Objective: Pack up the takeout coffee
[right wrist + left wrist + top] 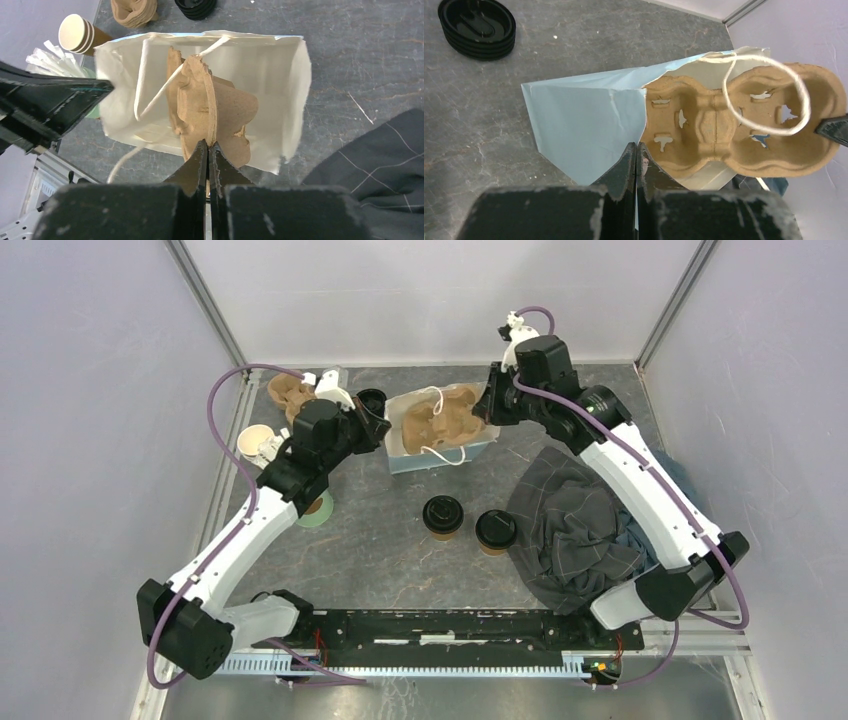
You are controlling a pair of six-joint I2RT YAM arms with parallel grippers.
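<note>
At the back of the table: light-blue paper bag [440,458] stands open, with a moulded cup carrier [440,420] held tilted in its mouth, partly sticking out. Left gripper [636,152] is pinched fully together on the bag's torn rim, just beside the carrier's corner. Right gripper [207,150] is likewise closed tight, nipping the carrier's edge on the opposite side; cannot tell whether bag wall is caught too. Both carrier wells are empty.

Left coffee cup [442,517] and right coffee cup [495,530] stand upright mid-table, lids on, side by side. They are well apart from the bag, the right one just beside the dark cloth [575,530].

Judgement: early stage. Carrier still going into the bag, bag mouth held; neither cup loaded. Both cups are left to lift in, and both grippers are occupied.
</note>
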